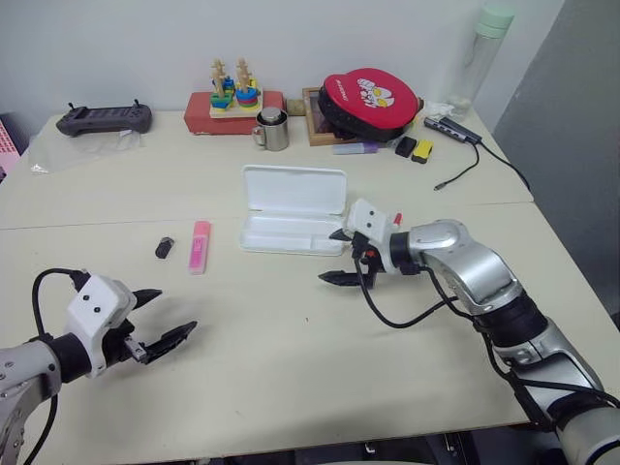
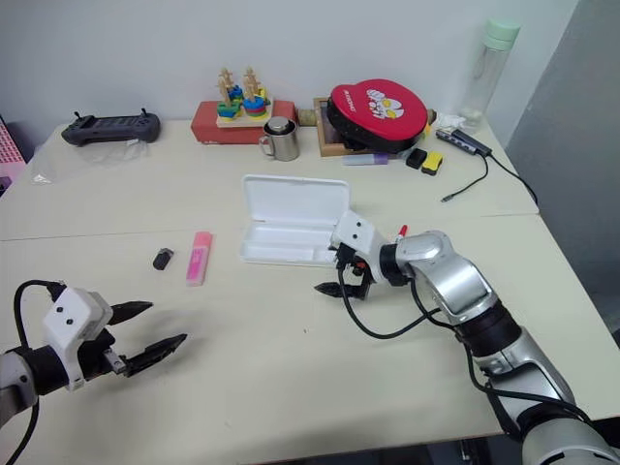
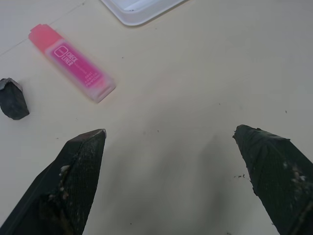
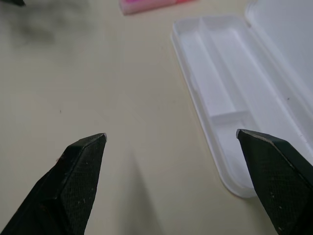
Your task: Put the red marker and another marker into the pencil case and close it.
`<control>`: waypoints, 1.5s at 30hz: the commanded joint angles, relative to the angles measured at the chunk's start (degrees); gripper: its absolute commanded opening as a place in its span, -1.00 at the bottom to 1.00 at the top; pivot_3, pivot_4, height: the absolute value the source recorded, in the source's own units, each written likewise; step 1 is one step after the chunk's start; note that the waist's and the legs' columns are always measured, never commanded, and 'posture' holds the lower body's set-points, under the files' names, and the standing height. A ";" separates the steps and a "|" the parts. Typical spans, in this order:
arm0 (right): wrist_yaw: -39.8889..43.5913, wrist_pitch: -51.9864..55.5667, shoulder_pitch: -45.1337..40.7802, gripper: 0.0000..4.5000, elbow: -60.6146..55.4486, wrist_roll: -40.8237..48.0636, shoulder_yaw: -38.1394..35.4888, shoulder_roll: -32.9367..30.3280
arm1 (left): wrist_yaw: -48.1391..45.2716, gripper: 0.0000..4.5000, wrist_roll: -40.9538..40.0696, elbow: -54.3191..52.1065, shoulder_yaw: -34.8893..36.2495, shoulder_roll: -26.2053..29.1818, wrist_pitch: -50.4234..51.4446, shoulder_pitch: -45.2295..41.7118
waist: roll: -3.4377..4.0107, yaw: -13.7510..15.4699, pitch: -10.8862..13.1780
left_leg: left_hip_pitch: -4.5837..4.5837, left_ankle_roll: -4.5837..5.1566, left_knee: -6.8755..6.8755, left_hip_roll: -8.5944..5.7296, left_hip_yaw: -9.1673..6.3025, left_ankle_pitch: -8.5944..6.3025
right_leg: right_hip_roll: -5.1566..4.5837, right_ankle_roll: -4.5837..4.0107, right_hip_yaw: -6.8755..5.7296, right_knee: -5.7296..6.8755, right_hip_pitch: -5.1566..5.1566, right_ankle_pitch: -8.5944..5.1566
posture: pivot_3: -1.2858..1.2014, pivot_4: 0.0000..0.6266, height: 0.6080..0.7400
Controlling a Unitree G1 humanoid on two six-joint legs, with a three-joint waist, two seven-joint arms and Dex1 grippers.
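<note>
pencil case [image 1: 291,208]: plain white
highlighter [image 1: 199,246]: bright pink, paler cap
red marker [image 1: 397,219]: red end peeking out
round pouch [image 1: 369,99]: red, white cartoon print
mug [image 1: 272,130]: silvery metal
tabletop [image 1: 291,339]: cream

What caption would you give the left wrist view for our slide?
Open left claw hovers over the table near the pink highlighter, with a small black object and the white pencil case beyond.

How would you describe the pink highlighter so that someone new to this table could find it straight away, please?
Start at the open white pencil case in the middle of the table. On the robot's left of it, clear of its tray, lies the pink highlighter, flat on the tabletop. It is short, chunky and bright pink, unlike the small black object just beyond it.
</note>
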 commanded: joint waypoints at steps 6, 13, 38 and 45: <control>3.27 -4.50 -5.87 0.99 6.46 -3.75 2.66 4.14 | 0.27 1.00 0.78 -1.04 0.87 -0.75 -0.99 0.18 | 0.01 -0.69 0.01 | 0.00 0.00 0.00 0.05 0.00 0.00 | 0.04 -0.01 0.00 0.04 -0.03 0.01 | 0.03 -0.52 1.00; 3.39 -7.11 -8.36 0.99 13.91 -6.08 1.99 7.33 | 0.68 1.00 0.77 -1.55 0.80 -1.12 -0.46 0.09 | 0.02 -0.73 0.01 | -0.01 0.00 0.00 0.05 0.00 0.00 | 0.05 -0.02 0.00 0.05 -0.05 0.01 | 0.03 -0.52 1.00; 7.08 -6.40 -9.34 -0.49 22.73 -13.06 4.00 9.57 | 2.86 1.00 0.70 -3.61 -0.15 -1.92 1.62 -0.05 | 0.02 -0.78 0.01 | 0.03 0.00 -0.02 0.05 0.00 0.00 | 0.05 -0.04 0.00 0.16 -0.08 0.02 | 0.03 -0.52 1.00; 7.84 -6.93 -9.20 -0.98 21.58 -13.65 3.61 9.54 | 3.12 1.00 0.76 -3.93 -0.47 -2.13 1.97 -0.17 | 0.02 -0.82 0.01 | 0.04 0.00 -0.01 0.05 0.00 0.00 | 0.05 -0.04 0.00 0.19 -0.08 0.02 | 0.03 -0.52 1.00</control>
